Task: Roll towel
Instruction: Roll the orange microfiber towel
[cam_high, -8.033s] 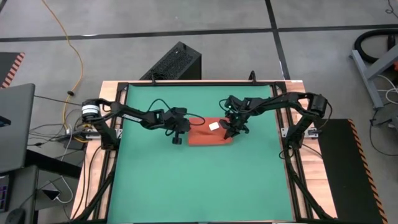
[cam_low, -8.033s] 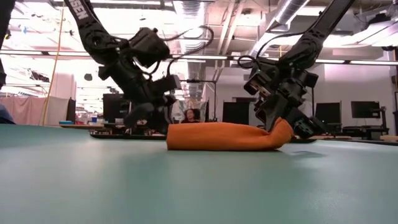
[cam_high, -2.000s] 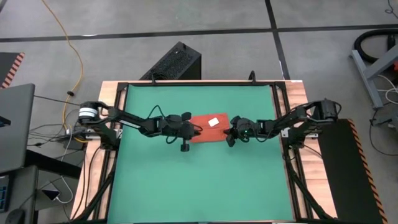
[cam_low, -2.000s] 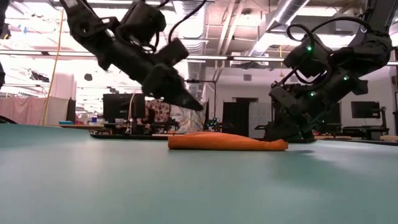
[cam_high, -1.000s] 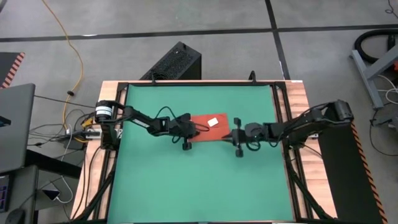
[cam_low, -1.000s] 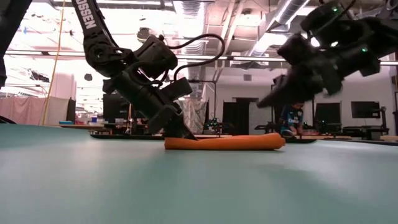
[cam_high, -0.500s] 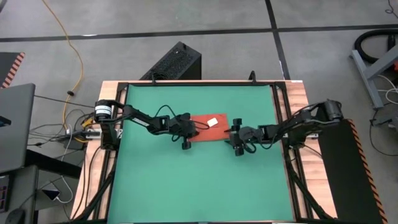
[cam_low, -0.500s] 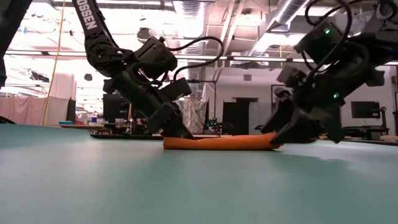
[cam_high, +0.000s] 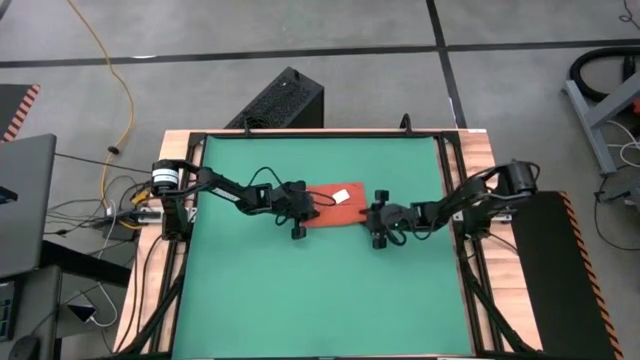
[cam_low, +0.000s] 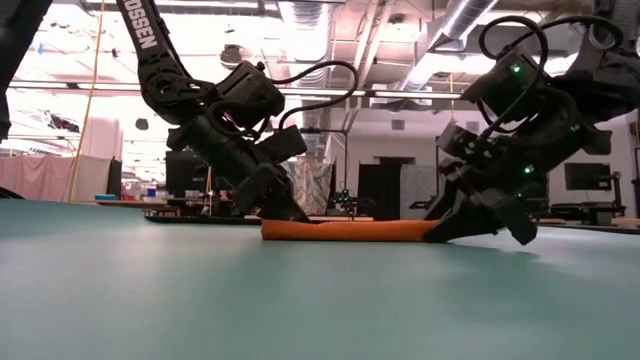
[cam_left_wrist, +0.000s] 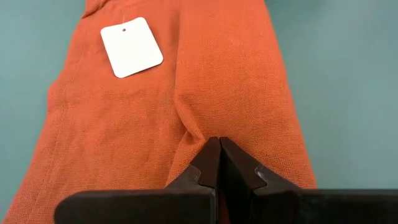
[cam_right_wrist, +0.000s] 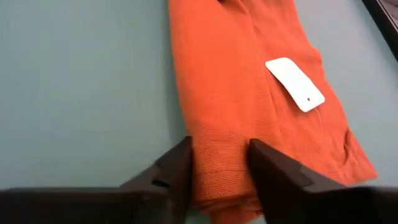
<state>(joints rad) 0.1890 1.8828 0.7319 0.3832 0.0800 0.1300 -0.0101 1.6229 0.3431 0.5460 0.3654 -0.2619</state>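
The orange-red towel (cam_high: 335, 210) lies flat and folded on the green mat (cam_high: 320, 290), a little beyond its middle, with its white tag (cam_high: 341, 196) face up on the far half. My left gripper (cam_high: 303, 215) is shut and slants down onto the towel's left end. My right gripper (cam_high: 373, 222) is open and slants down at the towel's right end. There its fingers straddle the near strip of cloth (cam_right_wrist: 219, 165). In the low view the towel (cam_low: 345, 231) is a thin flat band between both grippers. My left gripper presses its shut fingertips (cam_left_wrist: 219, 149) down on the top of the towel near its left end, slanting from the table's left. The cloth puckers into a small ridge (cam_left_wrist: 186, 118) that runs up to the tips. The towel lies flat on the mat. My right gripper slants down from the table's right with open jaws over the towel's right end. One finger (cam_right_wrist: 177, 171) stands beside the near long edge. The other finger (cam_right_wrist: 270, 171) rests on top of the cloth. The strip between them (cam_right_wrist: 221, 152) lies on the mat.
Bare green mat (cam_high: 320, 300) stretches toward the near edge and on both sides. Black frame rails (cam_high: 455, 200) and wooden borders (cam_high: 480, 170) line the table. A black box (cam_high: 283, 98) stands on the floor beyond the far edge.
My right gripper has come down from above the mat onto the towel's right end, turning as it sank, and shifted slightly toward the towel. The towel was thicker, with its right end bunched up, and now lies flat.
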